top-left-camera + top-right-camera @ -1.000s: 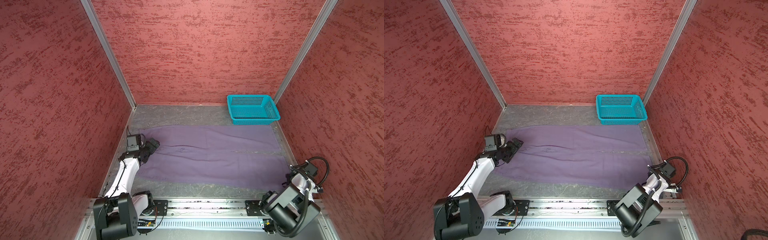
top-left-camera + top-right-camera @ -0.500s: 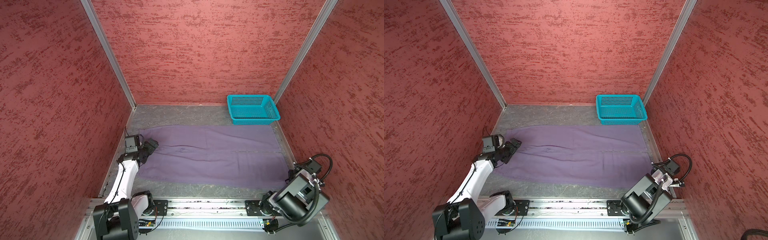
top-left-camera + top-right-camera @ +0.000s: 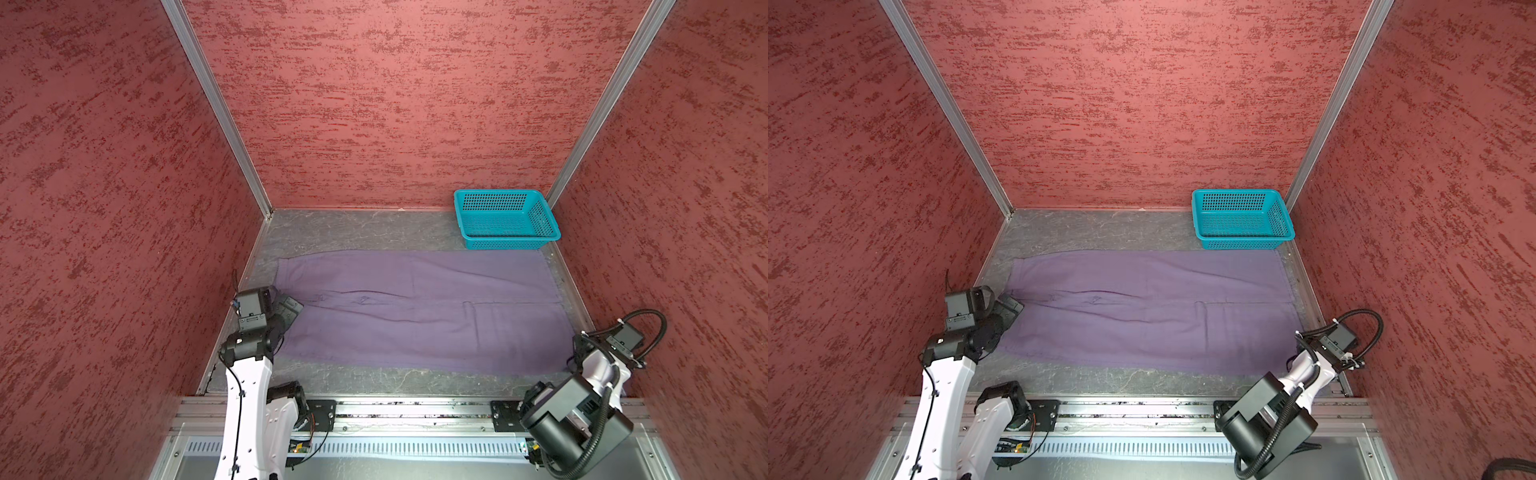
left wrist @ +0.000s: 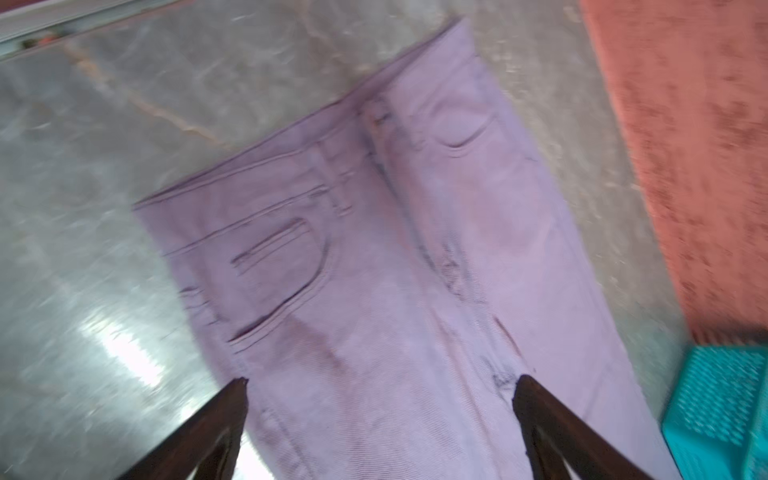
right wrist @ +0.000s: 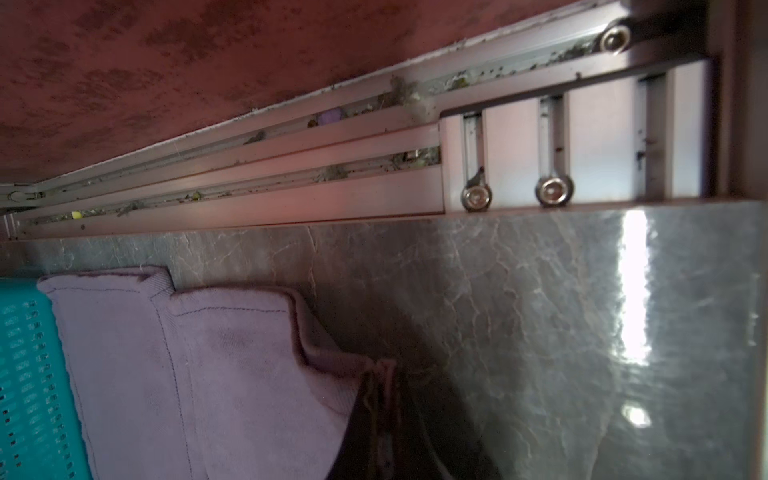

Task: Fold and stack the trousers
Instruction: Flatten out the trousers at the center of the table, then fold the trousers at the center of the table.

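The trousers lie spread flat and unfolded across the bench, the 2 legs side by side, with the waistband toward the left arm and the hems toward the right arm. A teal basket stands in the far right corner, just beside the far leg's hem. The left fingers are released and spread wide above the pocket area, with nothing between them. The right fingers are clenched on the near hem corner of the trousers, and the fabric rises into the pinch.
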Motion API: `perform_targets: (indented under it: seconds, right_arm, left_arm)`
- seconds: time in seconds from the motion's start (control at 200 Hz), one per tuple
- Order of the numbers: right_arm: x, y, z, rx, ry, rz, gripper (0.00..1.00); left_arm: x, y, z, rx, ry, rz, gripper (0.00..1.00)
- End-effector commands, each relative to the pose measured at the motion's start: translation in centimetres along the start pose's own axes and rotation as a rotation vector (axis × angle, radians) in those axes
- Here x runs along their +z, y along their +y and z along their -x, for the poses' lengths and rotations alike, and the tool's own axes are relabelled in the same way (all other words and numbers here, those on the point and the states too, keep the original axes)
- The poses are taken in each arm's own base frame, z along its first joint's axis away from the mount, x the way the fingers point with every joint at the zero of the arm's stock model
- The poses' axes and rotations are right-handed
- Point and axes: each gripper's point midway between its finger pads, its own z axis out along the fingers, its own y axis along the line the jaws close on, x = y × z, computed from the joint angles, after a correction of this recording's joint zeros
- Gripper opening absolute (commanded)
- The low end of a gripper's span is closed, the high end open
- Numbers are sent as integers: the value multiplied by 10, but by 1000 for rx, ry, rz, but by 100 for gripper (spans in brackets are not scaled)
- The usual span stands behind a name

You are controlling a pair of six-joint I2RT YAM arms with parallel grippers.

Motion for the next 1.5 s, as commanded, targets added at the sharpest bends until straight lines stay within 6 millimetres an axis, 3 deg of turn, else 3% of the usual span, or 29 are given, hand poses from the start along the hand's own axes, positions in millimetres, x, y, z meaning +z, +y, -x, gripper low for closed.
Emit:
perform_targets:
  seconds: [0.0, 0.195, 0.351, 0.751, 0.842, 0.902, 1.127, 1.247, 1.312, 1.493]
  right_arm:
    - [1, 5, -4, -2, 27, 32, 0]
    - [7, 10, -10, 5, 79, 50, 0]
    - [10, 12, -10, -2, 92, 46, 0]
    - [9, 12, -8, 4, 81, 42, 0]
    - [8, 11, -7, 5, 75, 37, 0]
    - [7, 11, -5, 2, 68, 38, 0]
    - [-4, 14, 8, -12, -5, 33, 0]
    - [-7, 19, 13, 2, -23, 44, 0]
    - [-8, 32, 21, -3, -43, 91, 0]
    - [-16, 64, 37, -55, -28, 146, 0]
  left_arm:
    - [12, 37, -3, -126, 10, 153, 100]
    - [46, 81, -4, -387, 89, 169, 100]
    - [54, 96, 12, -449, 53, 166, 100]
    - [91, 98, 29, -470, 35, 99, 97]
    - [99, 97, 30, -486, 44, 82, 86]
    - [103, 96, 31, -500, 37, 70, 73]
    - [98, 91, 44, -534, -3, 39, 0]
    - [82, 88, 57, -583, -31, -2, 0]
    - [71, 85, 68, -622, -55, -41, 0]
    - [25, 72, 123, -692, -153, -153, 0]
